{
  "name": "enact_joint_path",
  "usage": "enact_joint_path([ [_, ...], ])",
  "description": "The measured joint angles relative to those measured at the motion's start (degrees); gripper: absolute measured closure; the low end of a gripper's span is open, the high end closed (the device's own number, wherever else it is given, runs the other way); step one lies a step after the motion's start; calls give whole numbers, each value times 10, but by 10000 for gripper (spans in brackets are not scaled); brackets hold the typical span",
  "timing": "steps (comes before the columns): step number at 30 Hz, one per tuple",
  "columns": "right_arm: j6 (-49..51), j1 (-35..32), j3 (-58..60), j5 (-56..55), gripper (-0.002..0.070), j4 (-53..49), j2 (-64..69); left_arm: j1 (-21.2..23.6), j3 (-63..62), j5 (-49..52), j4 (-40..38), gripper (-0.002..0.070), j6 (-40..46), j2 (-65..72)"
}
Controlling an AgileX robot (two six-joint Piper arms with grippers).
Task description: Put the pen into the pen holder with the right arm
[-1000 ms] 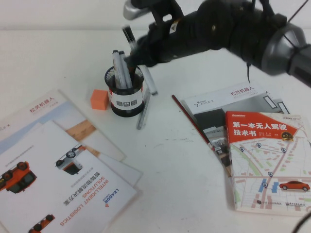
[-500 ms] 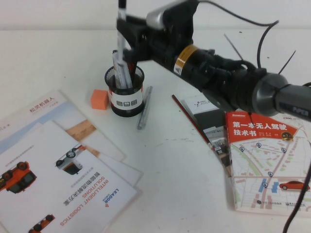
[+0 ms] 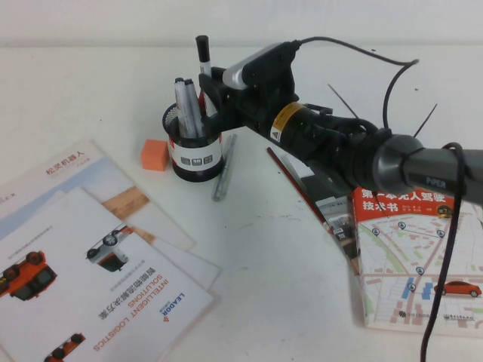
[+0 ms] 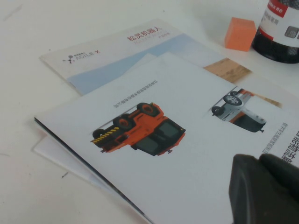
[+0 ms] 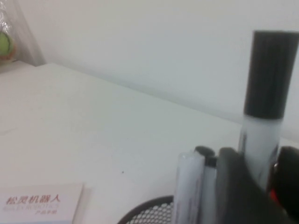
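Observation:
The pen [image 3: 204,64], white-barrelled with a black cap, stands upright with its cap up, right over the back rim of the black mesh pen holder [image 3: 196,154]. My right gripper [image 3: 216,94] is shut on its barrel just above the rim. The pen's lower end is hidden behind the fingers. In the right wrist view the pen [image 5: 264,112] rises between the fingers [image 5: 233,186] beside two grey markers [image 5: 189,186] standing in the holder [image 5: 149,212]. My left gripper [image 4: 264,191] is shut and empty, low over the brochures; it is out of the high view.
A slim silver pen [image 3: 224,167] lies just right of the holder. An orange cube [image 3: 155,154] sits to the holder's left. A thin reddish-brown stick [image 3: 302,192] leans along a stack of books [image 3: 415,256] at the right. Brochures [image 3: 83,256] cover the front left.
My right gripper has swung over the holder and come down with the pen. The cap, at the picture's top edge half a second ago, is now lower and closer to the holder.

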Motion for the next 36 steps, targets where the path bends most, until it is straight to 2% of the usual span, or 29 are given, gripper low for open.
enact_joint_path([
  [5,2,0,0,-10,260,2,3,0,0,0,0,677,0,0],
  [7,15,0,0,3,222,1,-6,0,0,0,0,677,0,0],
  [9,35,0,10,30,287,-9,-28,0,0,0,0,678,0,0],
  [12,55,1,51,85,545,-20,-97,0,0,0,0,678,0,0],
  [14,58,1,95,99,620,-20,-152,0,0,0,0,677,0,0],
  [16,61,1,148,100,664,-14,-220,0,0,0,0,677,0,0],
  [24,61,1,377,152,694,-6,-473,0,0,0,0,678,0,0],
  [36,61,1,561,336,695,-46,-795,0,0,0,0,677,0,0],
])
